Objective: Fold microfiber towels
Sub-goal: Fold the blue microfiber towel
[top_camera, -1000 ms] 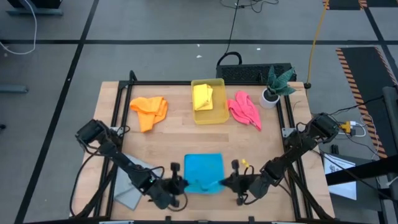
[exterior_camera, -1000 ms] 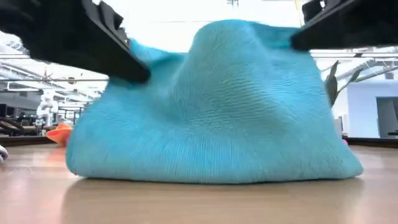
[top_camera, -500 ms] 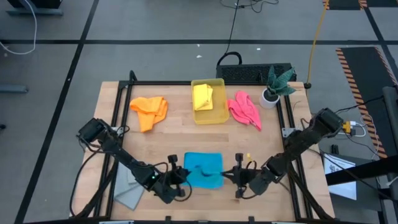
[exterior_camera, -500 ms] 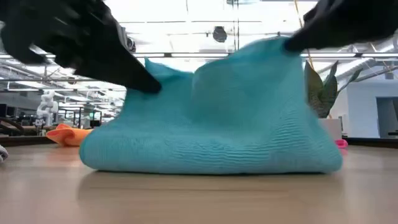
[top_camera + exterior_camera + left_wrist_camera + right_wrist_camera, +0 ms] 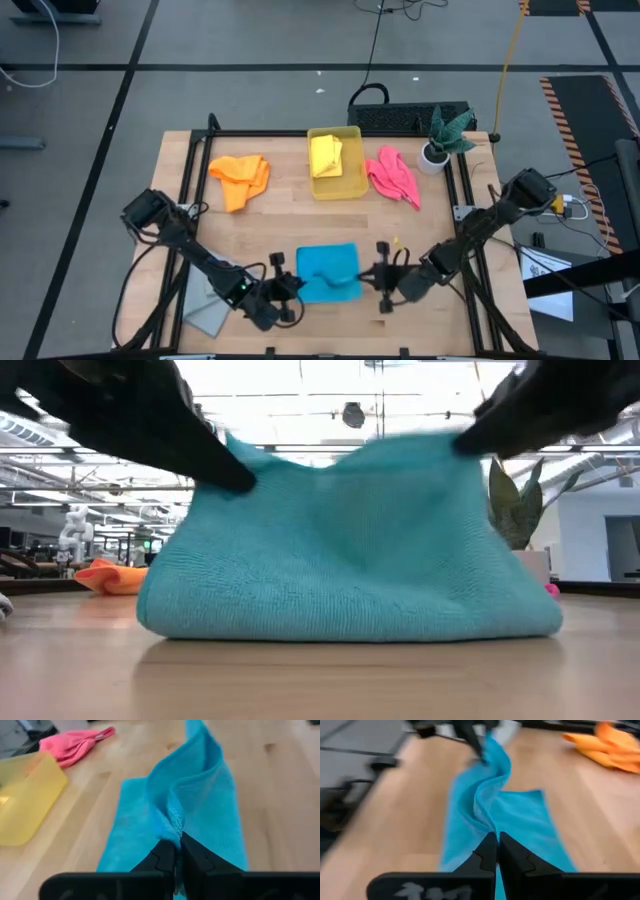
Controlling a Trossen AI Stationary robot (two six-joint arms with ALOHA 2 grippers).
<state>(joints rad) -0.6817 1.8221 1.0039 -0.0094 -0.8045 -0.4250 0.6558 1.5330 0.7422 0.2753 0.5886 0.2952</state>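
The blue towel [image 5: 329,273] lies near the table's front edge, well short of the yellow bin [image 5: 336,163]. The left gripper [image 5: 293,287] pinches its left front corner; the right gripper [image 5: 366,277] pinches its right one. Bare wood separates towel and bin.

A blue towel [image 5: 350,550] fills the middle, its top corners pinched and lifted by the left gripper [image 5: 235,478] and right gripper [image 5: 468,442]. An orange towel [image 5: 110,575] lies behind.
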